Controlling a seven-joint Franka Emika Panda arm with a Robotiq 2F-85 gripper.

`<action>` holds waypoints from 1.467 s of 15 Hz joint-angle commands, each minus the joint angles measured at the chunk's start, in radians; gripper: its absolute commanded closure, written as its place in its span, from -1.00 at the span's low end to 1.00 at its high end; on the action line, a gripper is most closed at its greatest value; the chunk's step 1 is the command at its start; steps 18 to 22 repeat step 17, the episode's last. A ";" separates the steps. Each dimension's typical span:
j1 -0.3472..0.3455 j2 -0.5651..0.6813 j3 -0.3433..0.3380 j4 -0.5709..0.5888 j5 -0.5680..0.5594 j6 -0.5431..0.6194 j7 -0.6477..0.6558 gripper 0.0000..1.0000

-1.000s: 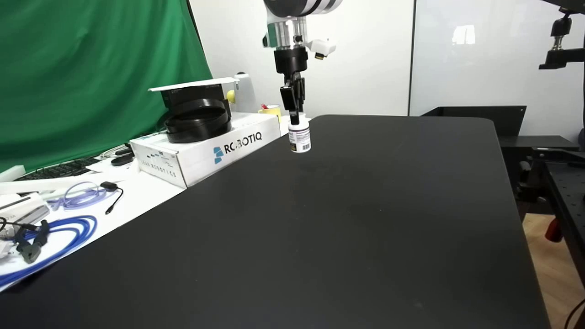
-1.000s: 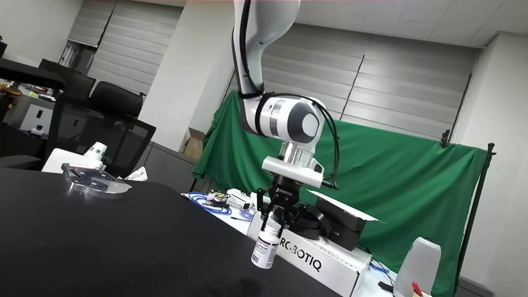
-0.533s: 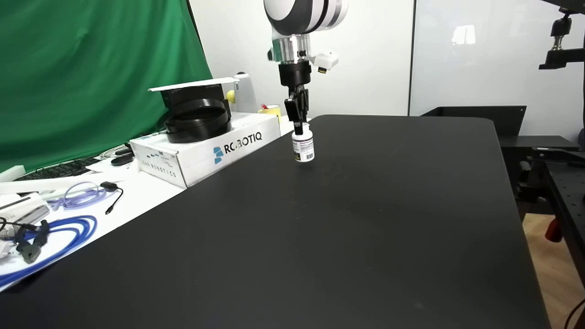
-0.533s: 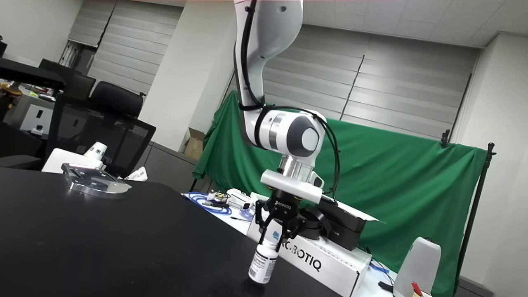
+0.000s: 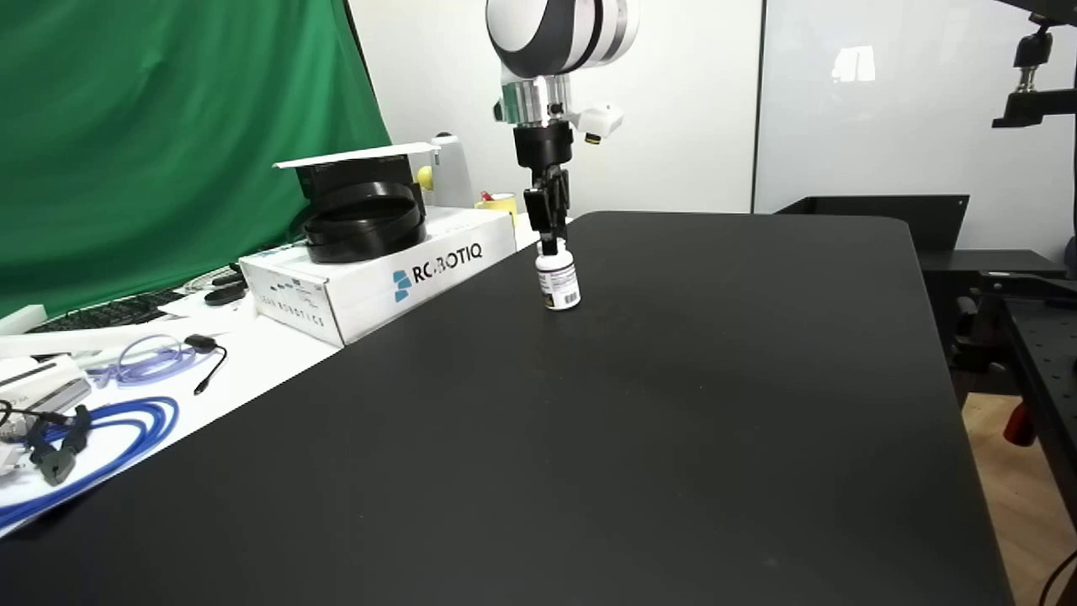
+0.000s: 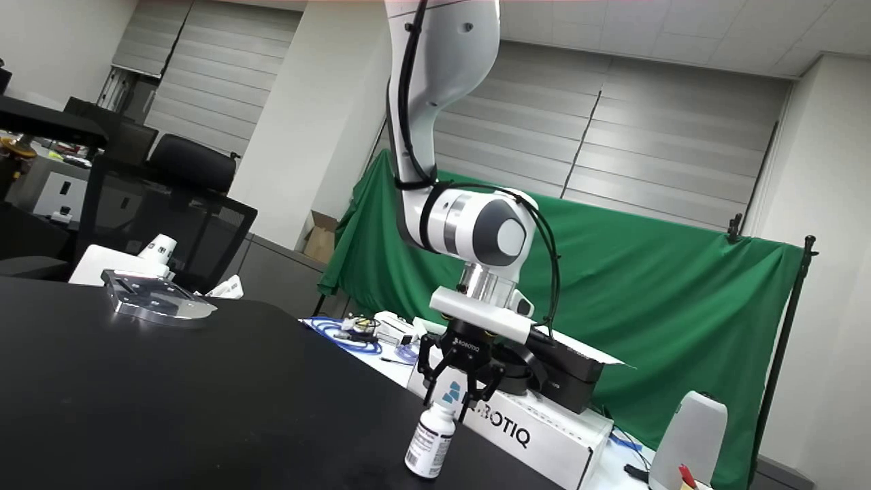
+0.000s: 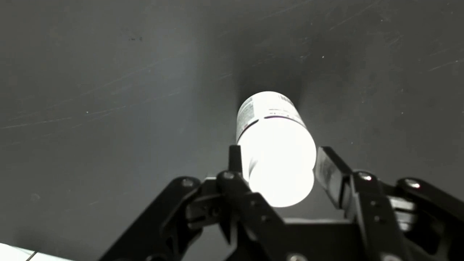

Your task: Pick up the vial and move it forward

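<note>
While the table [image 5: 639, 438] spreads dark and broad in both exterior views, the arm [image 6: 442, 75] hangs over it from twelve o'clock. The box [image 5: 379, 290] lies along the table's edge, at nine o'clock from the vial [image 5: 558, 278] in an exterior view. In both exterior views the gripper [image 7: 279, 157] sits between twelve and one o'clock of the vial, pointing down.

The gripper looks released: in the wrist view its jaws stand parted, the fingers [image 7: 329, 172] at about ten and two o'clock of the cap [image 7: 281, 186], with a thin gap showing on each side of it. Whether either finger brushes the vial's shoulder cannot be told.

The vial seems to stand on the table, cap up, between the fingers; an exterior view shows a slight lean that may come from the lens.

The step in hand is most likely the setting-down and letting-go, with the task near its end, though how far forward is enough is not shown. The next move calls for the fingers to spread evenly clear of the cap, then a straight lift toward twelve o'clock; any sideways drift could tip the narrow vial.
</note>
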 commanded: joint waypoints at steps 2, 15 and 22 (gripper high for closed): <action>-0.007 -0.039 0.012 0.035 -0.009 -0.039 0.019 -0.93; -0.003 -0.153 0.019 -0.019 -0.003 -0.056 0.001 -1.00; -0.003 -0.154 0.019 -0.024 -0.003 -0.056 0.001 -1.00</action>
